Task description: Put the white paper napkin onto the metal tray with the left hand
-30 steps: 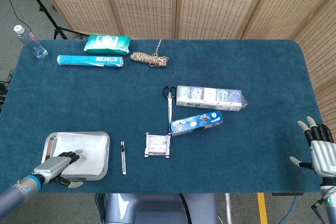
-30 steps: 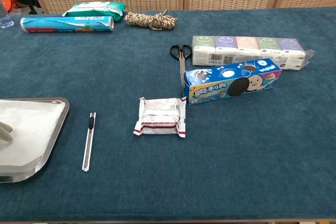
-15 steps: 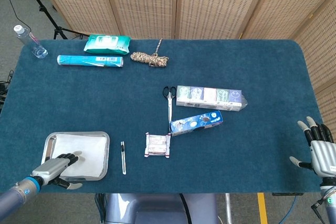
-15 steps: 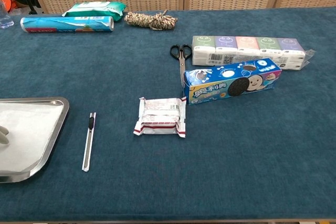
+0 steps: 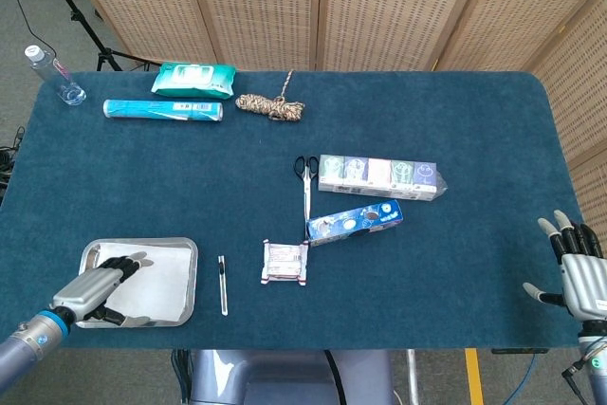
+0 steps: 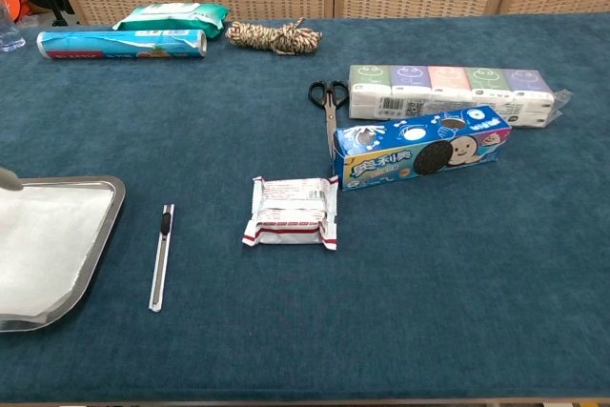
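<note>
- Head view: the left hand (image 5: 93,285) lies over the near left part of the metal tray (image 5: 186,251), fingers (image 5: 121,266) stretched out and slightly apart, holding nothing; they do not touch the sheet beneath.
- The white paper napkin (image 6: 38,245) lies flat inside the tray, covering most of its floor; the chest view shows it best, with the tray's rim (image 6: 107,224) around it.
- In the chest view only a pale fingertip shows at the left edge, just above the tray's far rim.
- The right hand (image 5: 580,272) hangs past the near right corner of the tabletop (image 5: 455,130), fingers spread apart, holding nothing.
- A slim utility knife (image 6: 162,255) lies just beside the tray's right rim, apart from it.
- Further right sits a red-and-white snack packet (image 6: 291,213), flat on the blue cloth.
- A blue cookie box (image 6: 424,146) lies at a slant near the middle, and behind it, close against it, a long pack of pocket tissues (image 6: 448,91).
- Black-handled scissors (image 6: 329,104) lie left of the tissue pack, blades pointing toward the near edge.
- Along the far side are a coil of rope (image 5: 269,105), a green wet-wipe pack (image 5: 193,79) and a blue roll (image 5: 162,110) in front of it.
- A clear water bottle (image 5: 53,73) stands at the far left corner.
</note>
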Controlling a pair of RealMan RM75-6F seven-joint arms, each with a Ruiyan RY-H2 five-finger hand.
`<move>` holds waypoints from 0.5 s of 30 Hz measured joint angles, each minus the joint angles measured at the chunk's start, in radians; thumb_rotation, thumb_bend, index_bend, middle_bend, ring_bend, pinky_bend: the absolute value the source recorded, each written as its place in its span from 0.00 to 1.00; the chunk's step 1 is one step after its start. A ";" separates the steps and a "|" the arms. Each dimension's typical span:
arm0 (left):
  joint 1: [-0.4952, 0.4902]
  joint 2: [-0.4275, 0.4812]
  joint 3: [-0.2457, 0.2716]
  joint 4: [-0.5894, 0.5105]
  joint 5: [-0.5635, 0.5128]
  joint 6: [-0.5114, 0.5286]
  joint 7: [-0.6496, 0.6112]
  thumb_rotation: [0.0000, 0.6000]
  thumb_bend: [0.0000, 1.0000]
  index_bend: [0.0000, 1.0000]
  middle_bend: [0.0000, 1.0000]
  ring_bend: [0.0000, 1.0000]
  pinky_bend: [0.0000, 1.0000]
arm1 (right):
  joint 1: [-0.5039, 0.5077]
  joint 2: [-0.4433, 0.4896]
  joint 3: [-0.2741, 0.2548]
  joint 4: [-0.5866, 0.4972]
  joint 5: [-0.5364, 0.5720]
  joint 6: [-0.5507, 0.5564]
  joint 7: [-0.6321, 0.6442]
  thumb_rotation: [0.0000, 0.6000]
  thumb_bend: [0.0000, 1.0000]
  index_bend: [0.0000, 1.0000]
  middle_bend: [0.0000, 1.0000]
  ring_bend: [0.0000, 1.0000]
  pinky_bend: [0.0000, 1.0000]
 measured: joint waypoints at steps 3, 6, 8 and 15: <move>0.014 0.021 -0.023 -0.018 0.021 0.061 -0.042 0.50 0.11 0.10 0.00 0.00 0.00 | 0.000 0.000 -0.001 0.000 -0.007 0.004 0.002 1.00 0.00 0.11 0.00 0.00 0.00; 0.038 0.039 -0.045 -0.027 0.065 0.150 -0.110 0.50 0.11 0.10 0.00 0.00 0.00 | 0.000 0.000 -0.004 0.000 -0.018 0.008 0.009 1.00 0.00 0.11 0.00 0.00 0.00; 0.060 0.043 -0.057 -0.026 0.095 0.216 -0.144 0.50 0.10 0.10 0.00 0.00 0.00 | -0.001 0.000 -0.007 -0.001 -0.026 0.012 0.014 1.00 0.00 0.11 0.00 0.00 0.00; 0.144 -0.004 -0.084 0.016 0.145 0.398 -0.143 0.50 0.12 0.10 0.00 0.00 0.00 | -0.005 0.010 -0.019 -0.011 -0.063 0.029 0.048 1.00 0.00 0.11 0.00 0.00 0.00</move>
